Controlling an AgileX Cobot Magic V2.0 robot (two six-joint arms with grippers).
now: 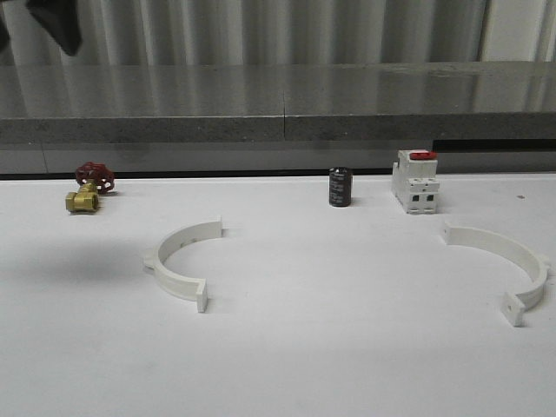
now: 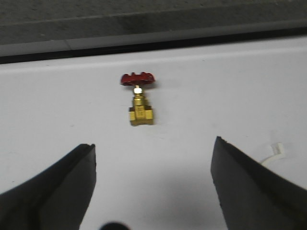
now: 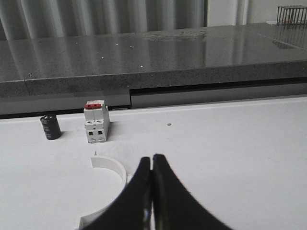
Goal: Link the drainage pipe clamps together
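1. Across the white desk (image 1: 347,365) lie two white half-ring clamps, well apart.
2. The right clamp (image 1: 508,261) lies near the right edge, the left clamp (image 1: 181,261) left of centre.
3. The left gripper (image 2: 153,182) hangs with jaws spread wide, holding nothing; the right gripper (image 3: 152,165) has jaws pressed together, empty.
4. Farther back stand a white switch (image 1: 415,182), a brass valve (image 1: 87,189) and a dark cylinder (image 1: 340,187).

clamps (image 1: 180,261) white | desk (image 1: 330,347) white | valve (image 1: 84,196) gold, red wheel | switch (image 1: 414,182) white, red top | small can (image 1: 340,187) black | hands (image 2: 153,191) black
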